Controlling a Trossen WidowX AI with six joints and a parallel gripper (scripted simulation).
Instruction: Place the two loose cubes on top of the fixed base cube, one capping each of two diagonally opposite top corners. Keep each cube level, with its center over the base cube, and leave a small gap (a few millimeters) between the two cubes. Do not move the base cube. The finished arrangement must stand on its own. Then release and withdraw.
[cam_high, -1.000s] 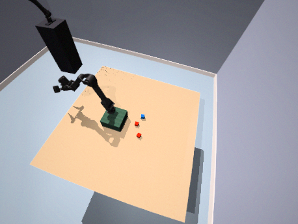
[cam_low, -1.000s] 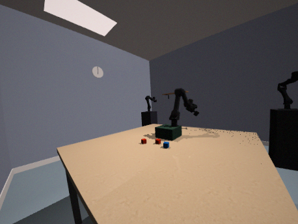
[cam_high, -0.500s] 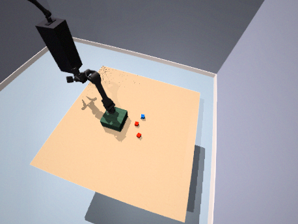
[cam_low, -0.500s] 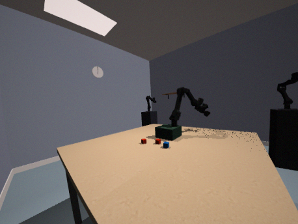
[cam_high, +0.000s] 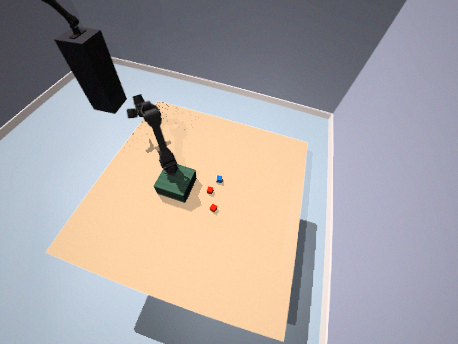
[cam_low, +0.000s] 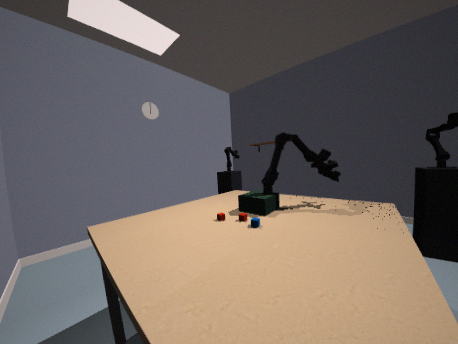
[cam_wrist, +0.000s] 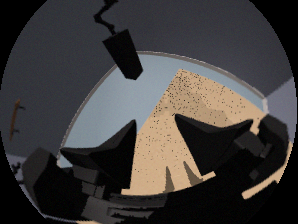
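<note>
A blue cube (cam_high: 219, 178) (cam_low: 255, 222) sits on the table beside the arm's base. One red cube (cam_high: 210, 190) (cam_low: 243, 217) sits close to it, apart from it. The other red cube (cam_high: 213, 208) (cam_low: 221, 216) sits farther from the blue one. All three rest on the tabletop, with none stacked; how level they are is too small to tell. My gripper (cam_high: 131, 106) (cam_low: 338, 171) (cam_wrist: 156, 119) is open, with nothing between its fingers. It is raised above the table's far-left corner area in the top view, on the other side of the arm's base from the cubes.
The arm stands on a dark green block (cam_high: 170, 186) (cam_low: 250, 203) on the wooden table (cam_high: 240, 260) (cam_low: 280, 270) (cam_wrist: 150, 175). Dark specks cover one table corner. A black pedestal (cam_high: 94, 70) (cam_low: 437, 215) (cam_wrist: 125, 55) with another arm stands beyond the table.
</note>
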